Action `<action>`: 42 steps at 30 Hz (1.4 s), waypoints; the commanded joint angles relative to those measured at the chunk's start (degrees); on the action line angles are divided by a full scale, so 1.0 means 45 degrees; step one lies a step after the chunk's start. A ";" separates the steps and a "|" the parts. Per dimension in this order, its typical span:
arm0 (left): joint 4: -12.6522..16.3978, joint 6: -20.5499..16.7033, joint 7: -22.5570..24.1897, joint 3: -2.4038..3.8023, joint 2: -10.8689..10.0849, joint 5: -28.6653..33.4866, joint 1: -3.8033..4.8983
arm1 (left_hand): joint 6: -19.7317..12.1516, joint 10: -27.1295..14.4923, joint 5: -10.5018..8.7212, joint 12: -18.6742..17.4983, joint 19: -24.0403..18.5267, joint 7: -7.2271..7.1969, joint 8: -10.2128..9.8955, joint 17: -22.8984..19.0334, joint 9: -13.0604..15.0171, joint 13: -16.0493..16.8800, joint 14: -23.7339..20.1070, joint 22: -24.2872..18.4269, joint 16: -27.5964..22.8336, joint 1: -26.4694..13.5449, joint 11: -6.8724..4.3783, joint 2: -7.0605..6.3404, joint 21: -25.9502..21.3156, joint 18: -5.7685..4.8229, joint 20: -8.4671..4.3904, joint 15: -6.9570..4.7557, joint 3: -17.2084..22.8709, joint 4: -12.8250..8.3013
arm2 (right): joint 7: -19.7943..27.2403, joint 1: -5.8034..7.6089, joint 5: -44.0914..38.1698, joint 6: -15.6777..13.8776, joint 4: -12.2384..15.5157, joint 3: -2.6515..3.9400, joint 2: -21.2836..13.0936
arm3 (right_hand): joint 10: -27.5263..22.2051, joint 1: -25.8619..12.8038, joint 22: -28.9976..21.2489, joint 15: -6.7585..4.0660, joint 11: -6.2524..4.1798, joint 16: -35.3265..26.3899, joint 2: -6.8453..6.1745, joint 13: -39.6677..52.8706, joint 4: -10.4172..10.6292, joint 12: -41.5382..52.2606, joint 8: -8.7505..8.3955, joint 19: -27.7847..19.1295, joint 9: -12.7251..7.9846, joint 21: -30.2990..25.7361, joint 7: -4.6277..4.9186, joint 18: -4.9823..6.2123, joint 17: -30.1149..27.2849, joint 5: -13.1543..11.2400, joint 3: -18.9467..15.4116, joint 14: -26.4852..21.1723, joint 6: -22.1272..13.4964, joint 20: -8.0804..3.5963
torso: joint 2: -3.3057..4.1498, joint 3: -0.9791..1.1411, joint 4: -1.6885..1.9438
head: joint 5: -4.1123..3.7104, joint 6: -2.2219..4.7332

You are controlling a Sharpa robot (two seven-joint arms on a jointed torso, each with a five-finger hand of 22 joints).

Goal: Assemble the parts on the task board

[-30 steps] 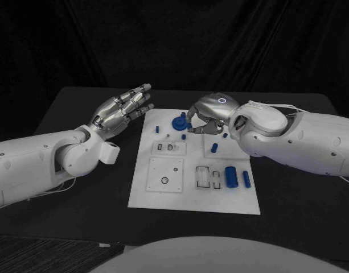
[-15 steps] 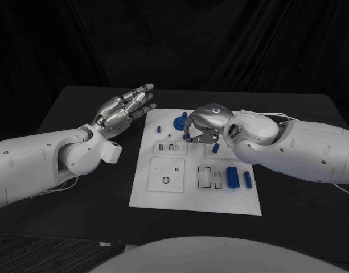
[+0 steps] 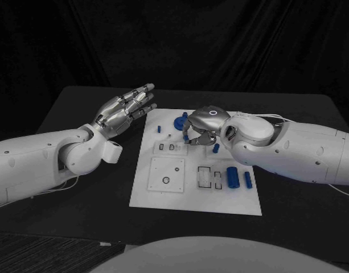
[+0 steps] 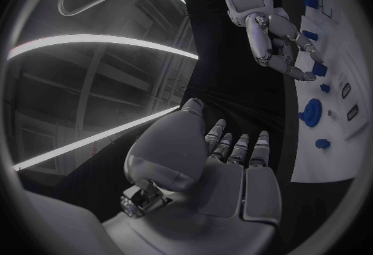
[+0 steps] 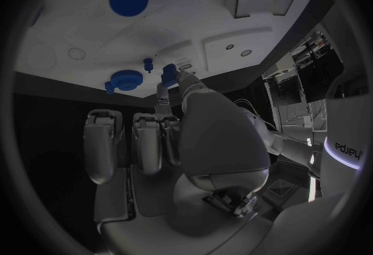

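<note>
Right robot hand (image 3: 203, 128) now lower, pinching small blue part (image 5: 168, 71), left robot hand (image 3: 123, 110) spread, empty.

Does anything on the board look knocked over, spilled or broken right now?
Nothing stands out. The task board lies flat and square, blue parts sit apart on it, and the right hand pinches one small blue piece.
</note>
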 commanded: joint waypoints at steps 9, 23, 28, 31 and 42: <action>0.0010 0.0181 0.0979 0.0012 0.0020 0.0000 -0.0016 | -0.0011 -0.0003 0.0083 -0.0038 -0.0011 0.0081 -0.0002 -0.0021 0.0000 -0.0019 -0.0005 -0.0010 -0.0047 0.0163 0.0106 0.0005 -0.0001 0.0186 0.0036 0.0028 0.0084 -0.0016 | -0.0238 -0.0157 -0.0104 0.0200 -0.0199 0.0007 0.0194 | 0.1356 -0.0124 0.3078 0.0083 0.0095 0.0033 -0.0006 0.3351 -0.0047 0.0032 -0.0044 0.0931 -0.0012 -0.0092 0.0031 0.0110 0.3354 -0.0036 -0.0026 0.1356 -0.0071 0.0117 | -0.0003 -0.0006 -0.0002 | -0.0025 0.0001; 0.0013 0.0203 0.0955 0.0012 0.0032 0.0000 -0.0022 | -0.0023 -0.0006 0.0085 -0.0039 -0.0015 0.0090 -0.0005 -0.0021 -0.0001 -0.0020 -0.0005 -0.0012 -0.0047 0.0174 0.0117 0.0018 -0.0004 0.0188 0.0033 0.0021 0.0098 -0.0014 | -0.0181 -0.0285 -0.0104 0.0256 -0.0482 0.0007 0.0428 | 0.1356 -0.0187 0.3065 0.0115 0.0125 0.0033 0.0015 0.3351 -0.0083 0.0032 -0.0097 0.0913 0.0012 -0.0128 0.0055 0.0120 0.3354 -0.0225 -0.0043 0.1356 -0.0107 0.0151 | 0.0000 -0.0005 0.0005 | -0.0007 0.0001; 0.0028 0.0190 0.0946 0.0012 0.0011 0.0000 -0.0023 | -0.0023 -0.0006 0.0085 -0.0039 -0.0015 0.0090 -0.0005 -0.0021 -0.0001 -0.0020 -0.0005 -0.0012 -0.0047 0.0174 0.0117 0.0018 -0.0004 0.0188 0.0033 0.0021 0.0098 -0.0014 | -0.0172 -0.0307 -0.0104 0.0336 -0.0549 0.0007 0.0486 | 0.1356 -0.0201 0.3059 0.0123 0.0134 0.0033 0.0022 0.3351 -0.0099 0.0032 -0.0112 0.0903 0.0021 -0.0146 0.0064 0.0125 0.3354 -0.0292 -0.0048 0.1356 -0.0115 0.0160 | 0.0000 -0.0004 -0.0012 | 0.0012 0.0001; 0.0029 0.0197 0.0941 0.0012 0.0011 0.0000 -0.0024 | -0.0003 -0.0001 0.0085 -0.0037 -0.0016 0.0103 -0.0001 -0.0021 0.0001 -0.0018 -0.0005 -0.0013 -0.0047 0.0181 0.0127 0.0018 -0.0004 0.0189 0.0033 0.0023 0.0103 -0.0014 | -0.0172 -0.0315 -0.0104 0.0394 -0.0565 0.0007 0.0509 | 0.1356 -0.0225 0.3062 0.0132 0.0143 0.0033 0.0032 0.3351 -0.0115 0.0032 -0.0131 0.0908 0.0031 -0.0136 0.0071 0.0122 0.3354 -0.0378 -0.0056 0.1356 -0.0124 0.0171 | -0.0004 -0.0004 -0.0008 | 0.0011 0.0001; 0.0043 0.0186 0.0952 0.0012 0.0006 0.0000 -0.0024 | 0.0006 -0.0002 0.0086 -0.0037 -0.0015 0.0110 0.0001 -0.0021 0.0003 -0.0019 -0.0005 -0.0012 -0.0047 0.0185 0.0130 0.0019 -0.0003 0.0189 0.0034 0.0024 0.0107 -0.0014 | -0.0186 -0.0333 -0.0104 0.0619 -0.0621 0.0007 0.0571 | 0.1356 -0.0354 0.3058 0.0154 0.0162 0.0033 0.0067 0.3351 -0.0185 0.0032 -0.0248 0.0902 0.0073 -0.0151 0.0091 0.0126 0.3354 -0.0825 -0.0112 0.1356 -0.0209 0.0207 | -0.0007 -0.0004 -0.0007 | 0.0030 0.0001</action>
